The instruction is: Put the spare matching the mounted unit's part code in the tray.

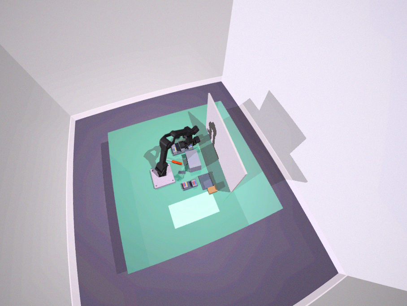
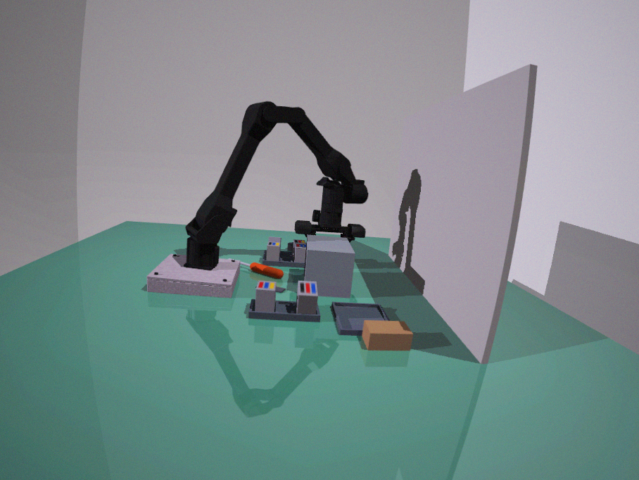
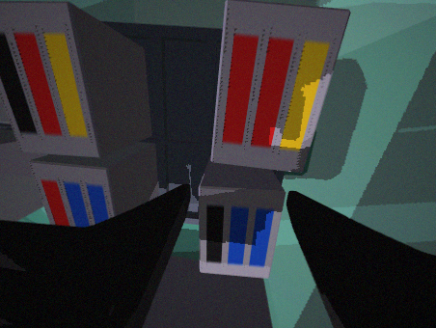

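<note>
Black-blue-blue spare point(image 3: 237, 235) sits between the open claw point(image 3: 237, 205) fingers, ungripped

top: high, far, looking down | exterior: low, table-level side | wrist: close, downward | shared: spares

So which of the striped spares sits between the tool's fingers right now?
The black-blue-blue spare, nearest the wrist camera. The open tool straddles it; the red-red-yellow spare lies beyond it.

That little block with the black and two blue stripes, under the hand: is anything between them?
Nothing visible. In the wrist view the block sits in the open gap between the hand's two dark fingers, which are spread and holding nothing. The red-red-yellow block stands just beyond it.
</note>
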You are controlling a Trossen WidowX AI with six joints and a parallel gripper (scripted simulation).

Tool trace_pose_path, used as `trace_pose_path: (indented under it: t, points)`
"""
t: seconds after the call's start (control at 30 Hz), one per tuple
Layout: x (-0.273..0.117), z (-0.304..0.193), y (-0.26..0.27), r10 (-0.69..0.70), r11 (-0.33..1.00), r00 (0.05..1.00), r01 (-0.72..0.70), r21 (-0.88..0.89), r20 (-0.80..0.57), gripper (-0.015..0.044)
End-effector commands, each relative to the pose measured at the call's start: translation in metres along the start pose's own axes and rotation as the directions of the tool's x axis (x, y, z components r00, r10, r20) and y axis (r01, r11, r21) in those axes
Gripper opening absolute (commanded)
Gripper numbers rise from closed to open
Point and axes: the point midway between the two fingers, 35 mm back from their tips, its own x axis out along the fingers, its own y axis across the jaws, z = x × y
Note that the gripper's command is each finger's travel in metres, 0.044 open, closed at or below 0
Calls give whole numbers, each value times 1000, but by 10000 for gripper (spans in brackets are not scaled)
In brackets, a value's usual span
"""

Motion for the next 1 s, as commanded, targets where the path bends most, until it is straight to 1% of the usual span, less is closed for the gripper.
trace_pose_path:
  t: [0.0,0.17,0.43,0.57,0.6,0.87,0.97]
  points:
    - [1,-1,0,0,1000,1000,0,-4,-4,300]
    - [0,0,0,0,1000,1000,0,0,0,169]
    - [0,0,0,0,1000,1000,0,0,0,115]
    - [0,0,0,0,1000,1000,0,0,0,10]
    - [0,0,0,0,1000,1000,0,0,0,0]
    - [-1,0,0,0,1000,1000,0,0,0,0]
    - [-16,1,-1,0,1000,1000,0,-1,-1,0]
